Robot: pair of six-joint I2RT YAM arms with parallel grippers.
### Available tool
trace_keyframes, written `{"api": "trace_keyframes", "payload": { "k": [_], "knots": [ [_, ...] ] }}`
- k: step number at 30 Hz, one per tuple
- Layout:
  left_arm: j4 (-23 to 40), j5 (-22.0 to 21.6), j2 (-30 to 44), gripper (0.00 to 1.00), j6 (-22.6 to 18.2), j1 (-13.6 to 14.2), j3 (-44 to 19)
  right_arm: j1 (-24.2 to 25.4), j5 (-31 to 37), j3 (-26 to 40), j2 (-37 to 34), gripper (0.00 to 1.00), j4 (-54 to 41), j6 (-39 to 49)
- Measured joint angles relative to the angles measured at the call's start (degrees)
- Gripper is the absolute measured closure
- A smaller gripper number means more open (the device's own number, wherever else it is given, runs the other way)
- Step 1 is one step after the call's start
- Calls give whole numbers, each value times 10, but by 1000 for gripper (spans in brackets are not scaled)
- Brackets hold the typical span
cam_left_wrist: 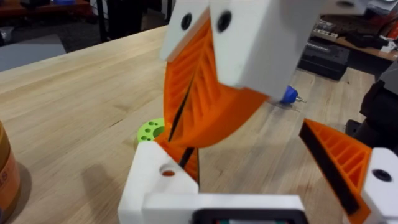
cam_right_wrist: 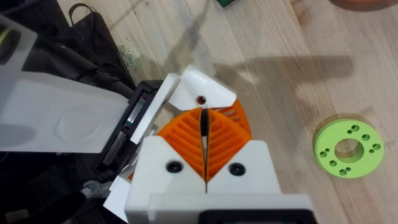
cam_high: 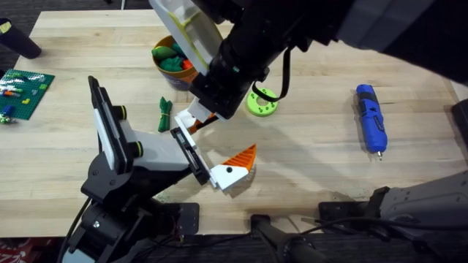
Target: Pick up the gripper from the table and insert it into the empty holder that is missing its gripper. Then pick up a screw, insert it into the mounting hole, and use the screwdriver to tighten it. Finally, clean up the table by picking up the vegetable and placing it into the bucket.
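- Your left hand (cam_high: 219, 169) sits nearest the bases, low and left of centre on the wooden surface (cam_high: 314, 168); its white fingers with orange ribbed pads stand spread wide, one pad (cam_high: 241, 155) pointing out to the right
- In the left wrist view that hand (cam_left_wrist: 261, 180) is released, with one finger (cam_left_wrist: 345, 165) off to one side and nothing gripped between the pair
- Your right hand (cam_high: 196, 117) reaches across from the right and comes down just behind the left one; the right wrist view shows its two orange pads (cam_right_wrist: 186, 140) pressed together on a thin dark piece (cam_right_wrist: 203, 124) you cannot identify, so it is clenched
- The same clenched right hand (cam_left_wrist: 205, 93) hangs right in front of the left wrist camera, pads meeting in a narrow seam
- The vegetable (cam_high: 164, 114), dark green, lies on the surface just left of the right hand
- The lime-green ring dish (cam_high: 261, 102) rests just right of that hand; you see it too from the right wrist (cam_right_wrist: 348, 149)
- The screwdriver (cam_high: 370, 117) lies well off to the right, bit towards you
- The bucket (cam_high: 170, 62) stands farthest back, partly hidden by the right arm, holding green and orange toy pieces (cam_high: 172, 57)
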State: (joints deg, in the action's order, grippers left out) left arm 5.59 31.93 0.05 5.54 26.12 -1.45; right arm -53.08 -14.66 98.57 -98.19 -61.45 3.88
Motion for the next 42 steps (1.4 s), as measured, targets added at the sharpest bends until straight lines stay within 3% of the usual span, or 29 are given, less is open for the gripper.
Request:
{"api": "trace_keyframes", "payload": {
  "k": [42],
  "knots": [
    [-1, -2, 0, 17, 3, 0, 0, -16, 1, 43, 23, 995, -22, 0]
  ]
}}
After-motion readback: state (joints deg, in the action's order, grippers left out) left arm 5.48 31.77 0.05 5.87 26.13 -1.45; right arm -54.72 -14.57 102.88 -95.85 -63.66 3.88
